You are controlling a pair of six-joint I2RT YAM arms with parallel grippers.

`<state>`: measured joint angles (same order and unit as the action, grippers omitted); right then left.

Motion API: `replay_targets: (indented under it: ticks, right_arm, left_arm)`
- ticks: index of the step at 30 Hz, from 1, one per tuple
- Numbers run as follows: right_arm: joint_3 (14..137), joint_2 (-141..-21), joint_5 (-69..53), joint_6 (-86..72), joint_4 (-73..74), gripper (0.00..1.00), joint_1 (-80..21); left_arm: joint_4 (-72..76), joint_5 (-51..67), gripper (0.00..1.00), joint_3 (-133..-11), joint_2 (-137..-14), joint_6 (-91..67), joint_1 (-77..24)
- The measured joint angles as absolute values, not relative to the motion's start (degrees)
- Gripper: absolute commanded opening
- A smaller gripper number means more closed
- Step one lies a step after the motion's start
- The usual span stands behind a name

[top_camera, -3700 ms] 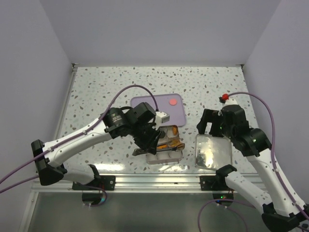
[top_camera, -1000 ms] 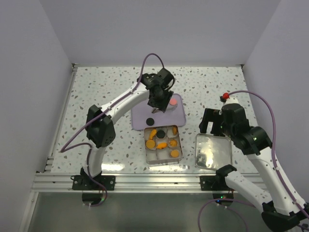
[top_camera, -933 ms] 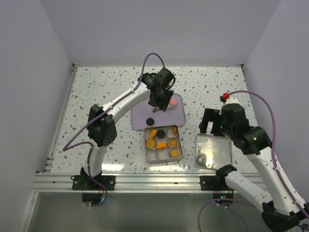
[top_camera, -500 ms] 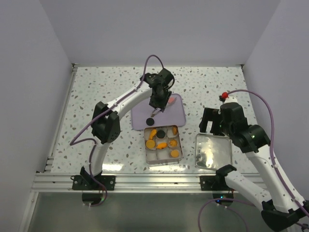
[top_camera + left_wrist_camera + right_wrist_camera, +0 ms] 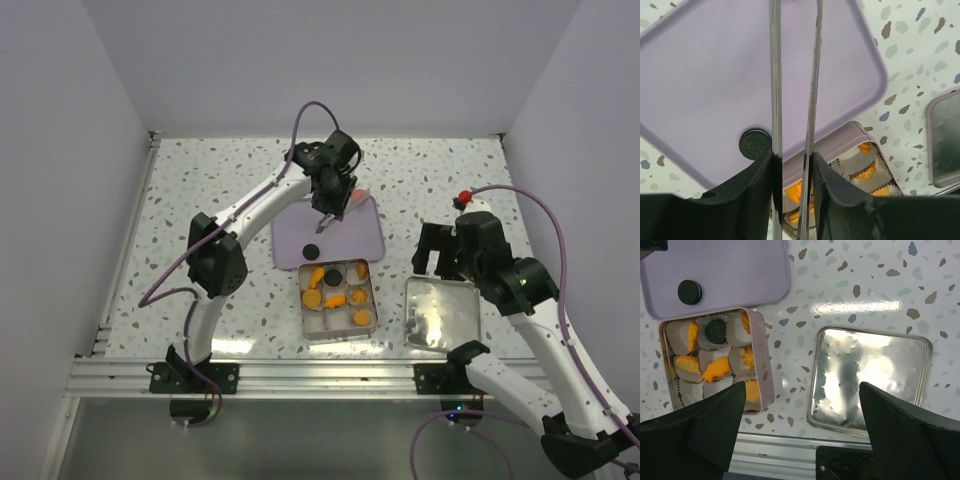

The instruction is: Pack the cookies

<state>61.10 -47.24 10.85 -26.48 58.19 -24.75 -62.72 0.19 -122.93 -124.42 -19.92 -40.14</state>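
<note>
My left gripper (image 5: 335,197) is shut on a pair of metal tongs (image 5: 774,75) above the far side of the purple tray (image 5: 365,240). The tongs' tips run out of the left wrist view. A pinkish cookie (image 5: 357,196) shows beside their end in the top view; I cannot tell whether it is gripped. One black cookie (image 5: 311,250) lies near the tray's front edge. The open tin box (image 5: 372,300) holds several orange cookies (image 5: 715,367) and one black one in paper cups. My right gripper (image 5: 433,250) stands open and empty above the silver lid (image 5: 442,312).
The purple tray (image 5: 705,75) touches the tin box's far side. The silver lid (image 5: 870,380) lies right of the box, near the table's front rail (image 5: 320,375). Grey walls close the speckled table on three sides.
The left arm went from the tin box out to the tray's far side. Over the last second its jaws squeezed the tongs narrower and it drew slightly farther back. The right arm stayed put.
</note>
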Motion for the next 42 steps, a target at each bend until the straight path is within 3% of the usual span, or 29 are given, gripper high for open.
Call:
replay_targets:
  ticks: [7, 15, 23, 29, 42]
  right_arm:
    - [61.1, -47.6, 10.7, -26.0, 57.5, 0.99, -24.8]
    - [61.1, -48.5, 10.2, -25.6, 56.4, 0.99, -24.8]
    - [60.6, -48.7, 9.3, -25.7, 55.7, 0.99, -24.8]
    - [59.0, -47.8, 8.8, -26.2, 55.7, 0.99, -24.8]
    - [57.6, -44.8, 8.0, -27.7, 56.4, 0.99, -24.8]
  left_arm:
    - [-63.5, 2.0, 0.28, -119.5, -115.0, -19.9, -40.1]
    - [-64.7, 5.1, 0.29, -98.7, -89.6, -21.6, -42.4]
    - [-65.5, 6.1, 0.28, -83.3, -74.7, -27.7, -52.5]
    - [-65.6, 8.5, 0.26, -73.1, -63.4, -32.5, -53.9]
    - [-64.3, 12.4, 0.29, -63.8, -59.4, -36.9, -58.3]
